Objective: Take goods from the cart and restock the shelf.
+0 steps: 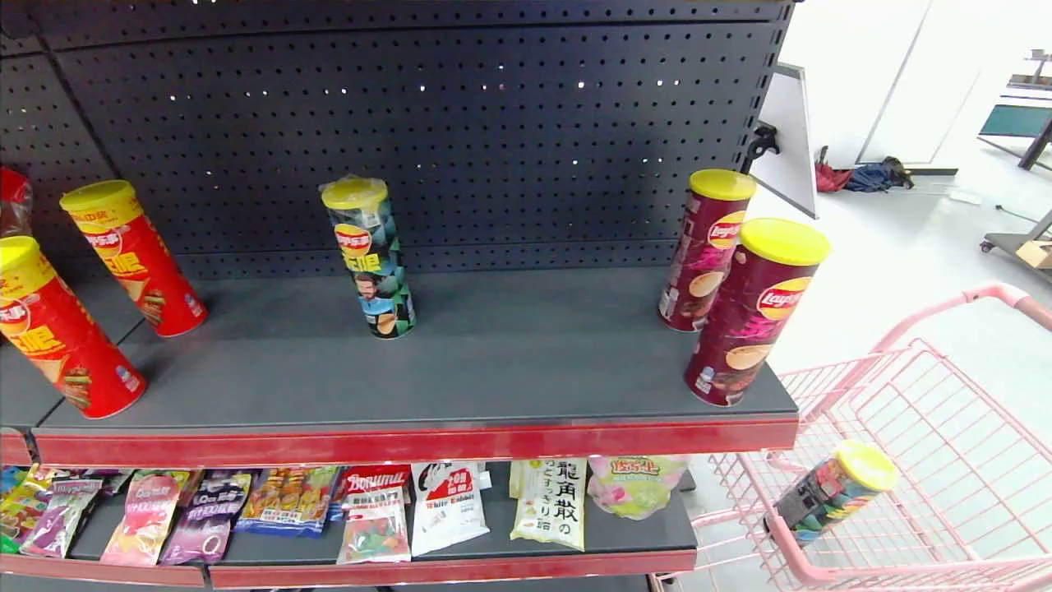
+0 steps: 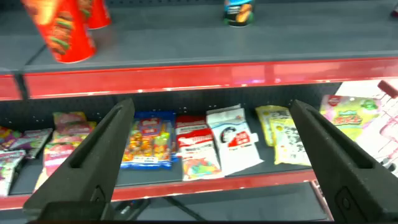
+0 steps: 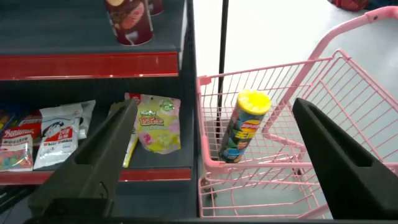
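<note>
1. We see the left gripper spread open, facing the lower shelf of snack bags.
2. Our right gripper gapes wide too.
3. One yellow-lidded chip can leans in the pink cart.

On the upper shelf, open room lay between the dark centre canister and two maroon canisters at right; red canisters blocked the left. The cart stood open-topped, wire walls around its leaning canister.

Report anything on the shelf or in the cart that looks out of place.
Nothing is spilled or damaged. One dark patterned can leans in the pink cart, not yet shelved; its match stands alone on the upper shelf.
</note>
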Tool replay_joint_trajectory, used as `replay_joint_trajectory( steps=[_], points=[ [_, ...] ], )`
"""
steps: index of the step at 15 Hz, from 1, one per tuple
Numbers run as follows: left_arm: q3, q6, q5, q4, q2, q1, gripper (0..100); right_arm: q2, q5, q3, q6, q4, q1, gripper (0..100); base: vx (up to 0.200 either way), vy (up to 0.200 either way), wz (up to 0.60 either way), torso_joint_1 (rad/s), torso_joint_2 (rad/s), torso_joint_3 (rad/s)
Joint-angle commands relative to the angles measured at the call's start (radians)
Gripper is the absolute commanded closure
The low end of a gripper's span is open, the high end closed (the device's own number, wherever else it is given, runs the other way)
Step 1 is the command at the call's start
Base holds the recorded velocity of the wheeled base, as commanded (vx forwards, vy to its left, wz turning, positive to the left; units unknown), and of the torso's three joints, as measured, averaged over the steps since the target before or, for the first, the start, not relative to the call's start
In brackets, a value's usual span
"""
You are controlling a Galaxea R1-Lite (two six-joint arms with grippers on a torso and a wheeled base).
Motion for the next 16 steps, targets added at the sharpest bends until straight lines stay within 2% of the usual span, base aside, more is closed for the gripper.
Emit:
replay_joint_trajectory(
  steps=[1,2,12,16],
  points=[
    [-0.001,0.0,0.0,0.0,0.001,0.0,0,0.0,0.0,0.0,0.0,0.0,0.001,0,0.0,0.0,0.0,0.0,0.0,0.0],
    [-0.001,0.0,0.0,0.0,0.001,0.0,0,0.0,-0.002,0.0,-0.003,0.0,0.001,0,0.0,0.0,0.0,0.0,0.0,0.0],
    [-0.001,0.0,0.0,0.0,0.001,0.0,0,0.0,-0.002,0.0,0.001,0.0,0.001,0,0.0,0.0,-0.6,0.001,0.0,0.002],
    [-0.001,-0.002,0.0,0.0,0.001,0.0,0,0.0,-0.002,0.0,-0.002,0.0,0.001,0,0.0,0.0,0.0,0.0,0.0,0.0]
  ],
)
